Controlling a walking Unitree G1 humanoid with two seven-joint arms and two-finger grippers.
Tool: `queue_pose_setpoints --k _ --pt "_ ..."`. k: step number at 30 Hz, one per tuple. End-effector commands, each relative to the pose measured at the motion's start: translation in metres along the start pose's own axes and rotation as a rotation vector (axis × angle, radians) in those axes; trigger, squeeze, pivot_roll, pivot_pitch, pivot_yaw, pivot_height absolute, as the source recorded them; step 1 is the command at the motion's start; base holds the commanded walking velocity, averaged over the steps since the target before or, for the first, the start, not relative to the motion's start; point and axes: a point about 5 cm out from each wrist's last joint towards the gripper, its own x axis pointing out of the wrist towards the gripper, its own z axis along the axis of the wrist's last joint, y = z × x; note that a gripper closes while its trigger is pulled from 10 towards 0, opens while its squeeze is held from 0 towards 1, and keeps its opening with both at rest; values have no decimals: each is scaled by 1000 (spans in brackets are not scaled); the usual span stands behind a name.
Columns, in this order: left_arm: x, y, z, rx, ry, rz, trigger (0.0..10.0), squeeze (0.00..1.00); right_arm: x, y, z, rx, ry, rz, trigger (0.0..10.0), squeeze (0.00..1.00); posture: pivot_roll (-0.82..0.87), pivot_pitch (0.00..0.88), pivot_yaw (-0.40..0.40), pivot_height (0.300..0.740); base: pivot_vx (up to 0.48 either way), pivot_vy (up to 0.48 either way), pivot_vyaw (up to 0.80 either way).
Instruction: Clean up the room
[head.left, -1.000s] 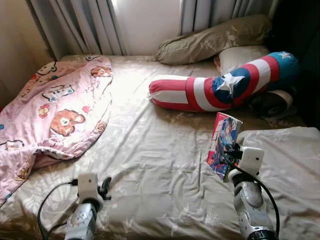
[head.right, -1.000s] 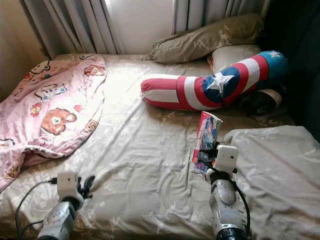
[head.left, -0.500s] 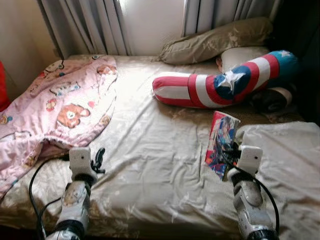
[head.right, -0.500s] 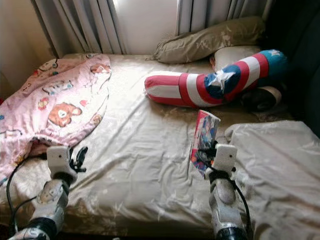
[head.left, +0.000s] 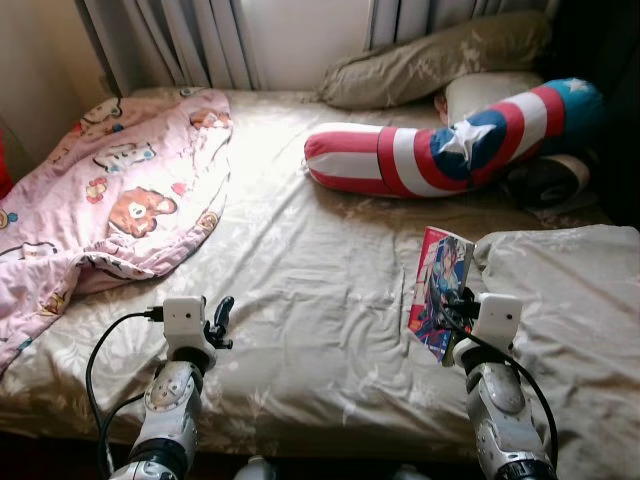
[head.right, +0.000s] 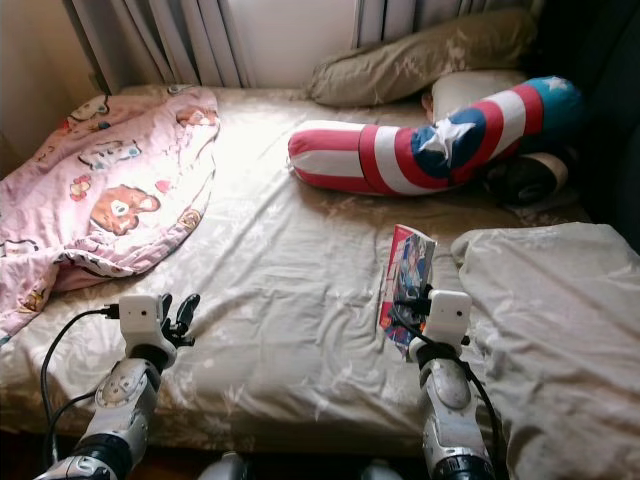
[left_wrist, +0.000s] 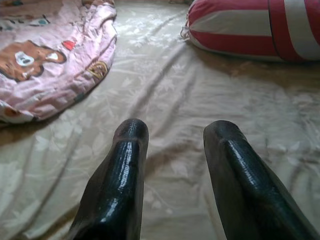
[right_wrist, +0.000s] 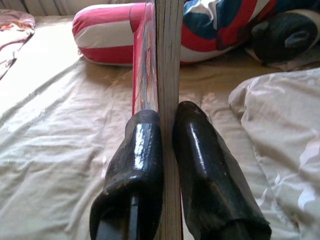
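Observation:
A thin comic book (head.left: 437, 290) with a bright cover stands on edge above the bed, and my right gripper (head.left: 452, 308) is shut on its lower part. In the right wrist view the book (right_wrist: 162, 55) is clamped between both fingers (right_wrist: 137, 165). My left gripper (head.left: 218, 318) hovers well above the beige sheet (head.left: 310, 270) near the bed's front edge, open with nothing between its fingers (left_wrist: 122, 170).
A pink bear-print blanket (head.left: 100, 190) lies crumpled on the bed's left. A red, white and blue bolster (head.left: 450, 150) lies across the far right, with beige pillows (head.left: 440, 55) behind it. A beige duvet (head.left: 570, 310) is heaped at the right. Curtains (head.left: 180, 40) hang behind.
The camera has shifted, and the bed's front edge now shows. The left arm sits slightly further right. The right gripper still holds the book upright.

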Motion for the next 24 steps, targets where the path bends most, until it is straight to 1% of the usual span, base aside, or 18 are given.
queue_pose_setpoints --k 1,6,9,11,24 --pt "-1 2 0 6 1 2 10000 0 1 4 11 2 -62 19 10000 0 -18 84 14 645 0 0 0" --pt "-1 3 1 8 -4 4 10000 0 1 4 9 11 -53 10 10000 0 -20 88 15 645 0 0 0" --pt "0 0 2 5 -8 -6 10000 0 2 5 10 17 -57 17 10000 0 -20 78 16 645 0 0 0" --pt "1 -3 3 2 -12 -12 10000 0 3 5 11 19 -59 17 10000 0 -17 86 16 645 0 0 0" --pt "3 -4 4 0 -13 -24 10000 0 4 8 12 30 -63 23 10000 0 -19 74 26 645 0 0 0"
